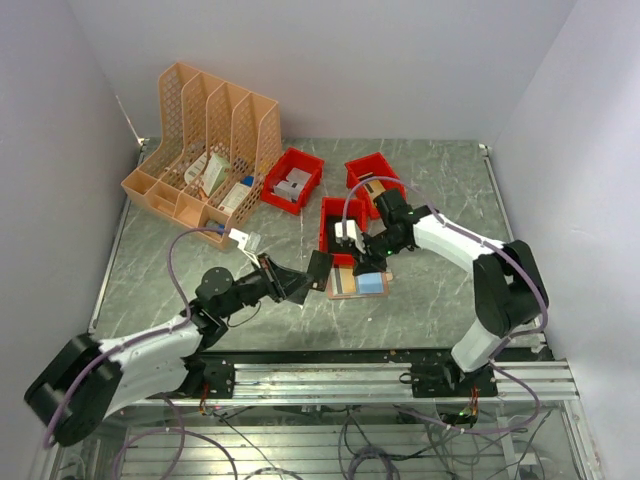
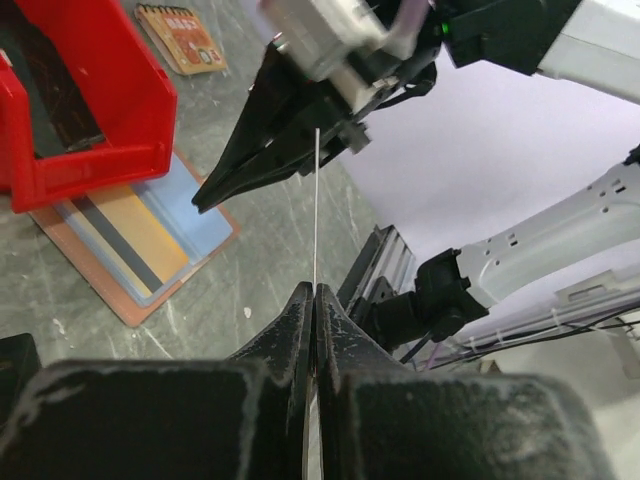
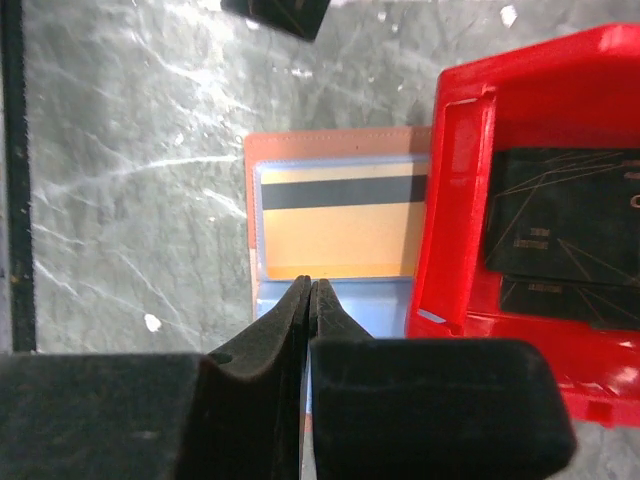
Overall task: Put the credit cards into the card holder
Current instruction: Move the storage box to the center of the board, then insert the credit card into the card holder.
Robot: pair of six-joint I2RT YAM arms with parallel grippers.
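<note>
The left gripper [image 2: 313, 291] has its jaws pinched on a thin card [image 2: 315, 220]. Its own wrist view shows the card edge-on, and the top view shows its dark face. The right gripper [image 3: 310, 287], jaws pressed together with nothing visible between them, hangs over the open salmon card holder [image 3: 330, 142]. The holder lies flat on the table [image 3: 130, 200] with an orange black-striped card [image 3: 340, 235] in its blue pocket and one end hidden by a red bin [image 3: 455, 200]. The right wrist view shows black cards [image 3: 560, 210] in the bin, their print too faint to read.
</note>
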